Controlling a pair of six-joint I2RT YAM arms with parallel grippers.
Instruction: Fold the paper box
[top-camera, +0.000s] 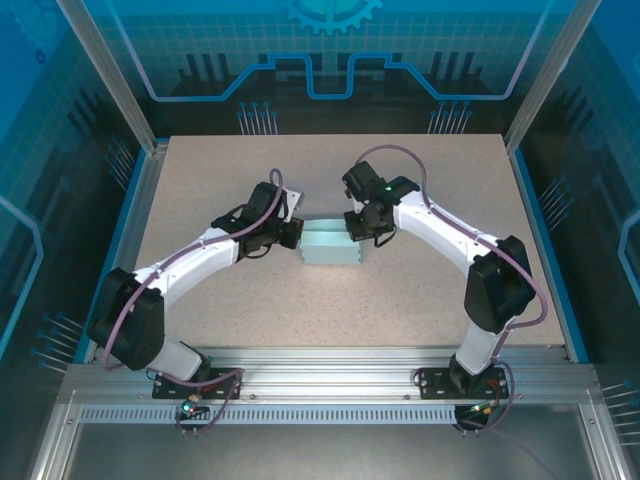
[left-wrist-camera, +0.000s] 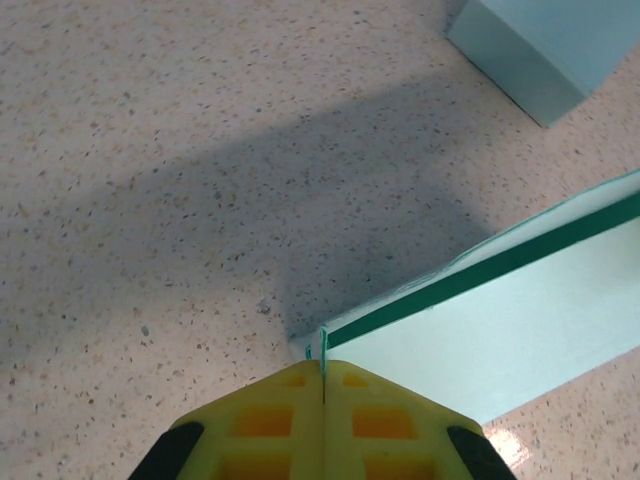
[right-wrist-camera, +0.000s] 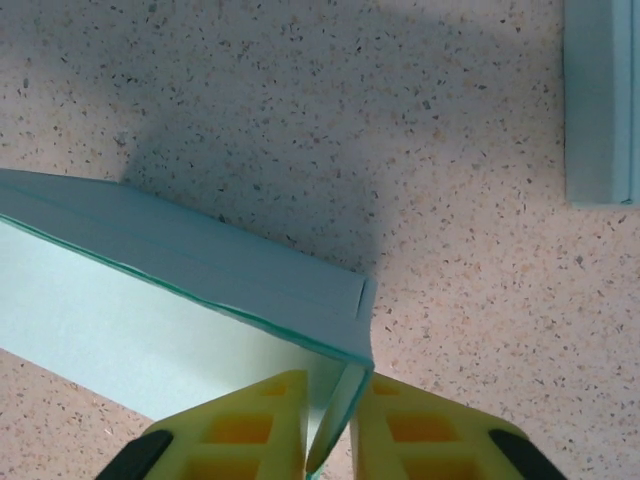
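The paper box sat in the middle of the surface. The left claw pinched its left wall tight. The right claw was slightly open around its right wall.

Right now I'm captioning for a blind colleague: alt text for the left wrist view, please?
The left gripper, yellow jaws shut, pinches the thin edge of a pale green paper box panel stretching right over a speckled table. Another pale green block sits at top right.
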